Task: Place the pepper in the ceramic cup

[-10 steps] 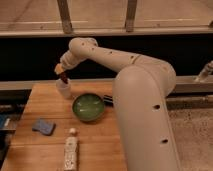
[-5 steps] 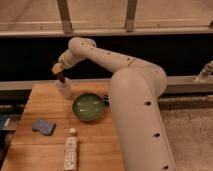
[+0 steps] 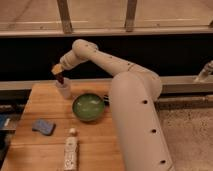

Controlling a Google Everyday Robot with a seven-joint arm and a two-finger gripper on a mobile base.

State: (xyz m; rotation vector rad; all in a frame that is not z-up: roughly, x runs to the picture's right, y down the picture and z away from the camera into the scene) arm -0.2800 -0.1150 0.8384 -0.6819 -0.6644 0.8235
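The gripper (image 3: 59,73) is hanging just above the ceramic cup (image 3: 63,90) and pinching the pepper (image 3: 60,79) by its upper end — the dark chili is pointing down into the cup's mouth, ready for dropping.

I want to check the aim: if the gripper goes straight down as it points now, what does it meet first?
Probably the ceramic cup: the gripper, holding the pepper, hangs directly above its mouth, though depth is uncertain.
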